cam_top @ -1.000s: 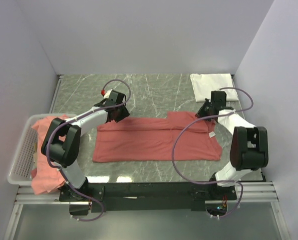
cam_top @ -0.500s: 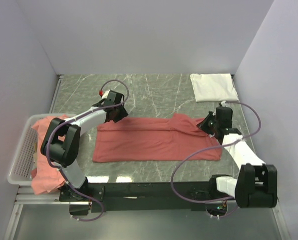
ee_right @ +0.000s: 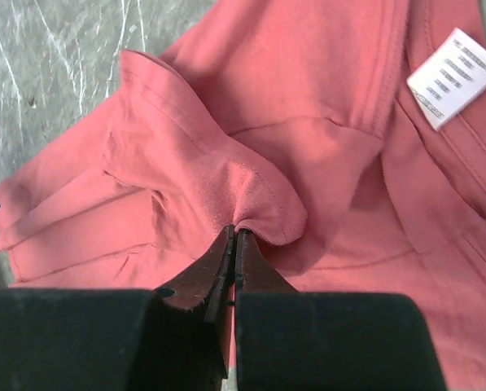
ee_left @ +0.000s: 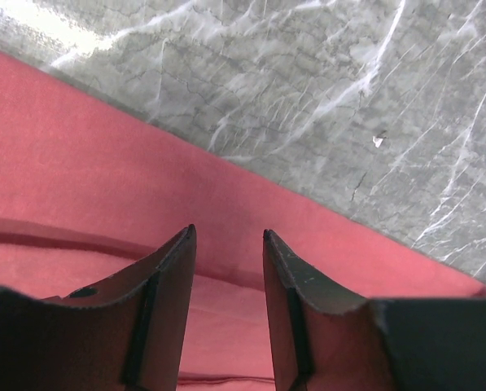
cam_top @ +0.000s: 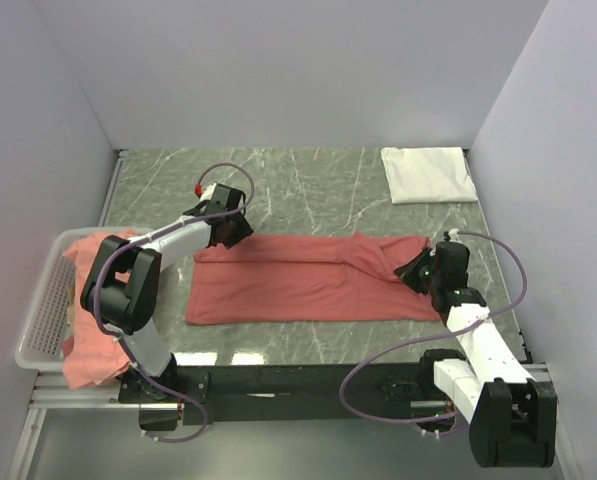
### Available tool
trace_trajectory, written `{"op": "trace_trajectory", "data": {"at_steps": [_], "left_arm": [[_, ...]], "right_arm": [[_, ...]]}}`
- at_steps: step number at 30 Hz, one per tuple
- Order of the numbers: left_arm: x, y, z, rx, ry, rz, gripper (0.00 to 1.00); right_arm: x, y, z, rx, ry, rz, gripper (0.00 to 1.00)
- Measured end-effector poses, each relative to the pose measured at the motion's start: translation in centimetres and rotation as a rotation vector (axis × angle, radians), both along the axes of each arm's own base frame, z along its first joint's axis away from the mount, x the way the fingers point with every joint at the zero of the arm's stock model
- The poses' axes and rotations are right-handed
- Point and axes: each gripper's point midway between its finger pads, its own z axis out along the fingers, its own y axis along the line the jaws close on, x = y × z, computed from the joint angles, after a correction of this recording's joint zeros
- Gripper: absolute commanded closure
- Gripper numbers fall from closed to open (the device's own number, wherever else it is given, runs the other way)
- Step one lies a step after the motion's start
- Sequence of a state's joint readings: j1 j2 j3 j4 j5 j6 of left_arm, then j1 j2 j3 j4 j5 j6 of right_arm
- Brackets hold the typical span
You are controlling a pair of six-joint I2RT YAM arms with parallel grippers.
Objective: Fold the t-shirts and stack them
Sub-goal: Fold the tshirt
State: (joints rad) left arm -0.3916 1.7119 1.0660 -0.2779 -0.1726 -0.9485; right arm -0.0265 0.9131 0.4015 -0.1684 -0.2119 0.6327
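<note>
Centrally, a salmon t-shirt (cam_top: 298, 285) lies spread on the grey veined marble table (cam_top: 308, 190); the right gripper (ee_right: 235, 235) pinches a bunch of its cloth, and the left gripper (ee_left: 228, 233) is parted over its far edge. A folded white t-shirt (cam_top: 428, 174) sits far right, by pale lilac walls (cam_top: 278, 70).

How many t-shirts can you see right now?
3: a salmon shirt spread mid-table, pinched by the right gripper; a folded white shirt at the far right; a salmon heap in the basket, possibly several.
</note>
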Motion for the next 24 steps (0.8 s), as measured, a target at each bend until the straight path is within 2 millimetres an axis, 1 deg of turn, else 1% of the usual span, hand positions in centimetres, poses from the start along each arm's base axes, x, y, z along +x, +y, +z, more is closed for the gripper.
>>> {"op": "trace_trajectory", "data": {"at_steps": [4,7,10,11,12,15,16,17,20,24], "left_arm": [[0.2,0.2,0.0,-0.004,-0.007,0.006,0.56],[-0.1,0.4,-0.2,-0.009,-0.007,0.011,0.56],[-0.9,0.6,-0.4,-0.016,-0.002,0.01,0.56],[-1.2,0.7,-0.6,-0.017,0.003,0.007,0.56],[-1.5,0.7,-0.7,-0.019,0.006,0.006,0.57],[-2.1,0.8,-1.0,-0.026,0.009,0.002,0.57],[-2.4,0.8,-1.2,-0.03,0.012,0.0,0.57],[-2.6,0.8,-1.3,-0.035,0.015,-0.002,0.57],[-3.3,0.8,-1.9,-0.044,0.025,-0.007,0.58],[-4.1,0.9,-2.2,-0.054,0.032,-0.012,0.58]], "right_arm": [[-0.3,-0.4,0.4,0.015,-0.011,-0.026,1.0],[-0.8,-0.3,0.2,0.035,-0.012,-0.036,0.95],[-1.4,-0.1,-0.3,0.05,-0.002,-0.04,0.91],[-1.6,-0.1,-0.2,0.055,-0.005,-0.04,0.89],[-1.7,0.0,-0.1,0.059,-0.01,-0.039,0.8],[-1.9,0.1,0.7,0.064,-0.037,-0.038,0.63],[-1.9,0.1,1.0,0.064,-0.049,-0.038,0.61],[-2.0,0.1,1.2,0.063,-0.059,-0.036,0.56],[-2.0,0.1,1.8,0.06,-0.068,-0.033,0.49],[-1.2,0.0,2.9,0.044,-0.072,-0.018,0.49]]}}
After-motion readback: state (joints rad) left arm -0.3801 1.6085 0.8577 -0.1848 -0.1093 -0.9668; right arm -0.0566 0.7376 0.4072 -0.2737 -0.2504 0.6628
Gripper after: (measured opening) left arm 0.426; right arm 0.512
